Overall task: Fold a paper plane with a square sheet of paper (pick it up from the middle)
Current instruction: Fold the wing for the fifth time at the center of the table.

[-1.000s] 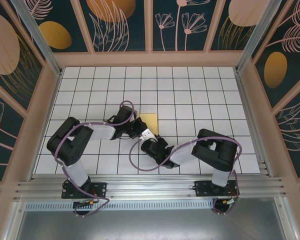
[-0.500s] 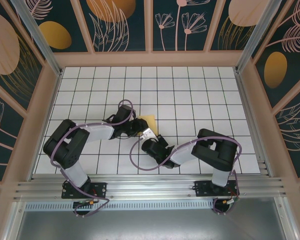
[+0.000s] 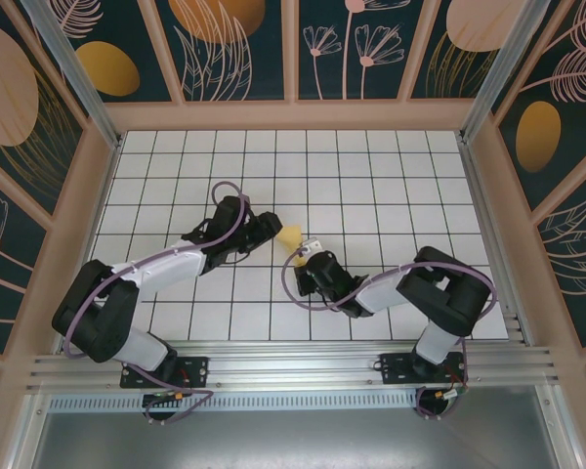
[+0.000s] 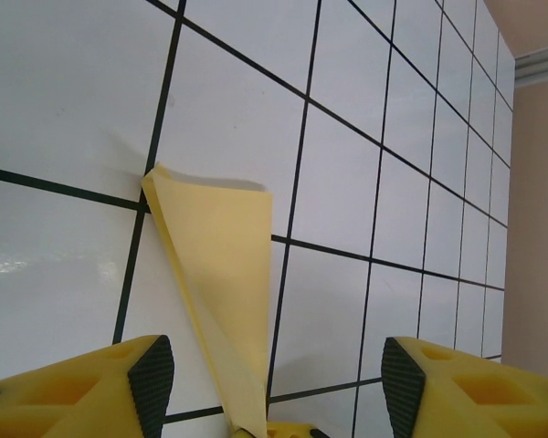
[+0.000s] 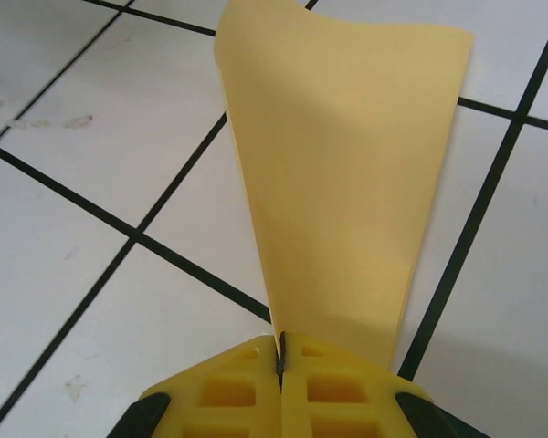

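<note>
The square sheet of paper (image 5: 347,182) is yellow, folded double and stands up off the tiles. My right gripper (image 5: 280,360) is shut on its lower end, near the table's middle (image 3: 310,254). In the top view the sheet (image 3: 291,235) lies between the two grippers. My left gripper (image 4: 276,376) is open. Its black-padded fingers (image 4: 152,379) stand wide on either side of the sheet (image 4: 219,274) without touching it. From above, the left gripper (image 3: 270,231) sits just left of the paper.
White tiled table (image 3: 371,186) with black grid lines, walled by a beige frame (image 3: 293,115) and patterned panels. The left arm (image 3: 166,262) stretches diagonally from the near left. The right arm (image 3: 439,288) bends in from the near right. Open tiles lie behind the paper.
The left gripper has opened and let go of the paper, and is now higher. The right gripper has stayed almost in place with the sheet, which now stands folded narrower.
</note>
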### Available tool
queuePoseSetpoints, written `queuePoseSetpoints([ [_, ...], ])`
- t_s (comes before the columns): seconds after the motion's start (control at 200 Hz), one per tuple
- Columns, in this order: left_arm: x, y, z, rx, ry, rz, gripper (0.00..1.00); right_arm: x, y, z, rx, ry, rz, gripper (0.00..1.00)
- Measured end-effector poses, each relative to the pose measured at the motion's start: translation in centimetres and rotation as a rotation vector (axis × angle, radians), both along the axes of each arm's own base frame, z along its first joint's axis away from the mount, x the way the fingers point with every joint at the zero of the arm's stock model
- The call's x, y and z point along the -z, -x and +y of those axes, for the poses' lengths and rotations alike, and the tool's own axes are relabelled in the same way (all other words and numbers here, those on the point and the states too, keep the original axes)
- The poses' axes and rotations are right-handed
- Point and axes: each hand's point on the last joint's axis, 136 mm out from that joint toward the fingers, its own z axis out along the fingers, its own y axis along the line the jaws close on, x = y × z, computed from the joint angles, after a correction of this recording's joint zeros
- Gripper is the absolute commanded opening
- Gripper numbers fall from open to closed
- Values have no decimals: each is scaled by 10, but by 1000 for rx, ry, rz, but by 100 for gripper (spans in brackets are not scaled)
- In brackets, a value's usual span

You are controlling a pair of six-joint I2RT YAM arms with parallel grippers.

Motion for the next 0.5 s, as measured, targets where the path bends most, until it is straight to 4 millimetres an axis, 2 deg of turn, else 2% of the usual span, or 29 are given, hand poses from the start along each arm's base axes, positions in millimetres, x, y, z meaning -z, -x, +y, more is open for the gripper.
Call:
queuePoseSetpoints([
  [0.27, 5, 4, 0, 15, 0, 9, 61, -10, 2, -6, 4, -209, 145, 0],
  [0.5, 11, 6, -15, 86, 48, 16, 56, -17, 1, -7, 9, -362, 272, 0],
])
